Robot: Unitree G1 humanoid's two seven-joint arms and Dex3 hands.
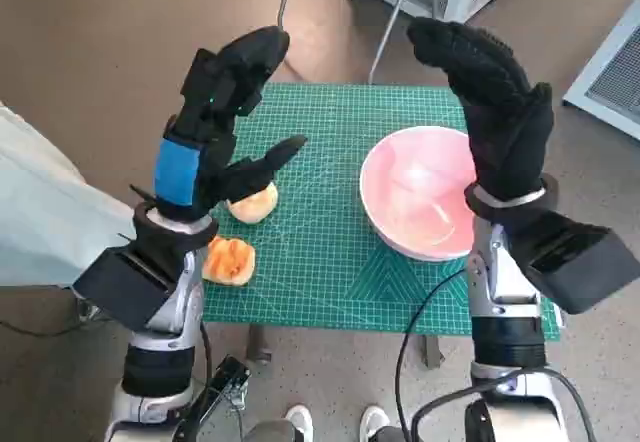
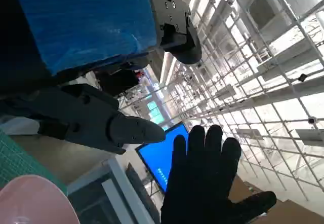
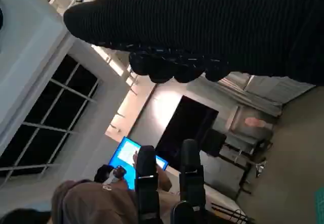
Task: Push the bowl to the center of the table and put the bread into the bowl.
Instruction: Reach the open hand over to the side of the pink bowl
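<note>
Both hands are raised above the mat (image 1: pixel 330 252), fingers spread and holding nothing: left hand (image 1: pixel 222 112), right hand (image 1: pixel 497 102). The bowl (image 1: pixel 420 194) sits under the right hand; two breads (image 1: pixel 252 204) lie under the left hand.

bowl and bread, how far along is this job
Nothing looks done. The pink bowl sits right of the mat's middle, empty, with both bread pieces on the mat at left. The left robot hand and right robot hand are raised, holding nothing. Push and placing remain.
</note>
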